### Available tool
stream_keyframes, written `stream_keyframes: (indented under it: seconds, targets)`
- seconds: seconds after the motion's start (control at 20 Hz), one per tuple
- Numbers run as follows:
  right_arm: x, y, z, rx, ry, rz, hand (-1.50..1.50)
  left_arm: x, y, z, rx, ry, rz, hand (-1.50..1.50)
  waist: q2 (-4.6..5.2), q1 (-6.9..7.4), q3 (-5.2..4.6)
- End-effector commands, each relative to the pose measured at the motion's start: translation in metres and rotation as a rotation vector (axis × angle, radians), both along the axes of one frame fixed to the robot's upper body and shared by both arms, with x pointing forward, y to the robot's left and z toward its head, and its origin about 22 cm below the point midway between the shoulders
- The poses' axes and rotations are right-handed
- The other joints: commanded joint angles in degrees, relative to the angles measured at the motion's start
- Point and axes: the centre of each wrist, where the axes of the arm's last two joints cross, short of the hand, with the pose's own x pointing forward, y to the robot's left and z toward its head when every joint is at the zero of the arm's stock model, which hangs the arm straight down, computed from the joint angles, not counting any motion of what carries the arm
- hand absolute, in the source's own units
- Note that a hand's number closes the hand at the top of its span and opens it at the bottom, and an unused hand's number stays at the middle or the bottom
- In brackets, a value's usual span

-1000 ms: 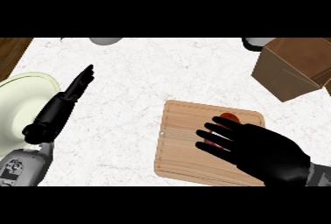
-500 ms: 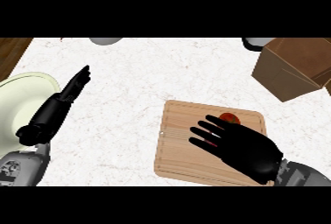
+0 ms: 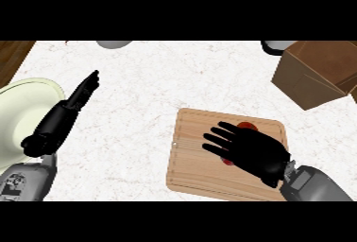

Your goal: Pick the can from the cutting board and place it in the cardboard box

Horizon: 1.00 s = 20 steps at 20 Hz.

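Hovering spread right hand (image 3: 252, 152), covering can (image 3: 246, 125)

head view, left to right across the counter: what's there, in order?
Pale plate → left hand, open, fingers straight → cutting board → right hand, open over the red can on the board → cardboard box. Grey items at the far edge left out.

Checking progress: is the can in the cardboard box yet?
No. The red can is on the cutting board, under the open right hand; cardboard box sits apart.
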Motion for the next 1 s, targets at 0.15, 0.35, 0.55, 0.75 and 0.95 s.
stream_keyframes:
  seconds: [0.15, 0.35, 0.55, 0.75, 0.95]
  targets:
    - [0.007, 0.009, -0.002, -0.033, -0.030, -0.029, -1.50, -0.016, 0.014, -0.001, 0.001, 0.000, -0.007, 0.00, -0.02, 0.20, 0.00]
    - [0.014, 0.000, -0.012, -0.051, -0.026, -0.058, -1.50, -0.001, -0.004, 0.005, 0.007, 0.006, 0.013, 0.00, -0.01, -0.06, 0.00]
    - [0.020, -0.001, -0.033, -0.049, -0.009, -0.054, -1.50, -0.009, -0.010, 0.005, -0.005, -0.008, 0.008, 0.00, -0.02, 0.05, 0.01]
    - [0.037, 0.009, -0.048, -0.052, 0.010, -0.016, -1.50, 0.012, -0.016, 0.001, -0.010, -0.008, -0.022, 0.00, 0.07, 0.10, 0.01]
    - [0.026, 0.001, -0.037, 0.009, -0.033, 0.109, 1.50, 0.002, 0.001, -0.010, -0.002, 0.004, 0.004, 0.00, 0.01, -0.11, 0.00]
